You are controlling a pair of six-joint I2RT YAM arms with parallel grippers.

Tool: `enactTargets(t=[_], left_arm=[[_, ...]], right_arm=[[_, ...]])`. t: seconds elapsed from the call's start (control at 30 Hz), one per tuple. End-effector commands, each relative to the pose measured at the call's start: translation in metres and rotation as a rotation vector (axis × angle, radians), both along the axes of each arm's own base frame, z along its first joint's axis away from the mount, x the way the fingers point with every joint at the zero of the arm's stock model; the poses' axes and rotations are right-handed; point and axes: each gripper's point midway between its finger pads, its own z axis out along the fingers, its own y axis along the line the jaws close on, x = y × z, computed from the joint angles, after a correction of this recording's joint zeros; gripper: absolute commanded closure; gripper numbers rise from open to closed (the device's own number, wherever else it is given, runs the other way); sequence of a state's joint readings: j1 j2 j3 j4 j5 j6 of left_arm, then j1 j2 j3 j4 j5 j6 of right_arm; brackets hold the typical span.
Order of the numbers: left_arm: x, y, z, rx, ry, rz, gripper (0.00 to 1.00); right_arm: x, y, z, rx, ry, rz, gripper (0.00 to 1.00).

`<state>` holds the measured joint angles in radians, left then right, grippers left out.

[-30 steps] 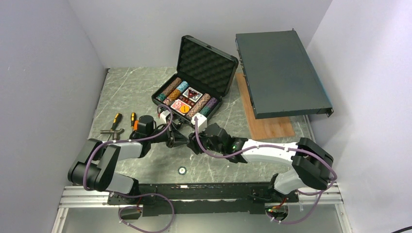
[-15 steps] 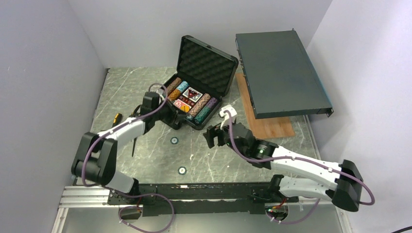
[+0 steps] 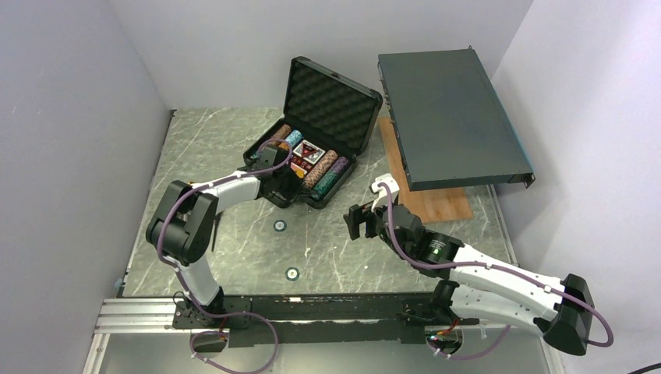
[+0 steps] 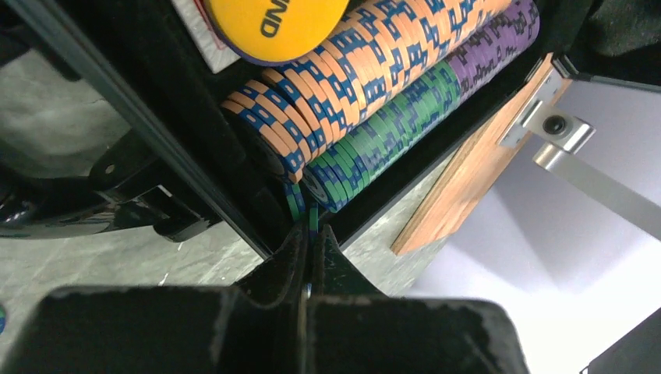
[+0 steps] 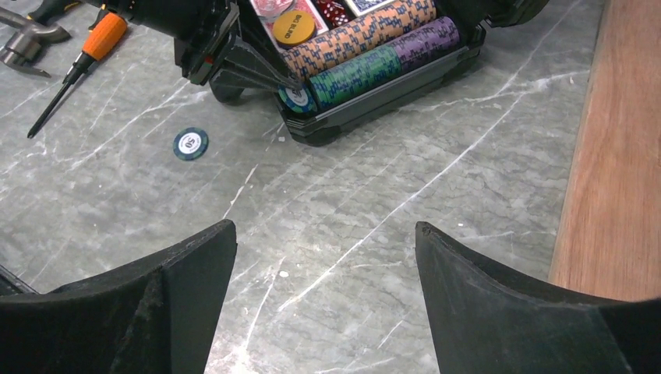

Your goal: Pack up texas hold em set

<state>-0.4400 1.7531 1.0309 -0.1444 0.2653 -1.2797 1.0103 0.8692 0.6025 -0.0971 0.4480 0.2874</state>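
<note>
Orange button [image 5: 294,26] reads "BIG BLIND"; loose chip [image 5: 191,143] "50".

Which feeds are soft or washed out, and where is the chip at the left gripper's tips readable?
Left wrist: chip rows sharp, left gripper dark and blurred, lower right washed pale. Right wrist: right gripper soft in front; the green chip at the left gripper's tips and the loose chip are crisp. Top external: even light, no glare.

The open case [image 3: 331,105] sits mid-tabletop [image 3: 234,132] with chip rows [image 3: 323,173] inside, a loose chip [image 3: 279,226] before it, a second chip [image 3: 292,273] nearer, and the flat box [image 3: 452,117] right, on a board [image 3: 436,206].
</note>
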Motion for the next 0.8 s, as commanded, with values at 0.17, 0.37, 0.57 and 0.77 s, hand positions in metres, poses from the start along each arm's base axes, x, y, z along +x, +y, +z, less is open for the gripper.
enactTargets(t=[0.17, 0.37, 0.57, 0.77], left_arm=[[0.012, 0.006, 0.006, 0.045, -0.011, 0.106, 1.00], [0.021, 0.009, 0.008, 0.083, -0.027, 0.110, 0.77], [0.018, -0.005, 0.017, 0.034, -0.051, 0.037, 0.67], [-0.001, 0.017, 0.038, 0.141, -0.188, -0.064, 0.46]], right_arm=[[0.001, -0.003, 0.011, 0.037, -0.029, -0.007, 0.14], [-0.001, -0.004, 0.010, 0.045, -0.029, -0.003, 0.14], [-0.002, -0.001, 0.008, 0.041, -0.020, 0.008, 0.14], [-0.002, 0.005, 0.004, 0.031, -0.005, 0.029, 0.13]])
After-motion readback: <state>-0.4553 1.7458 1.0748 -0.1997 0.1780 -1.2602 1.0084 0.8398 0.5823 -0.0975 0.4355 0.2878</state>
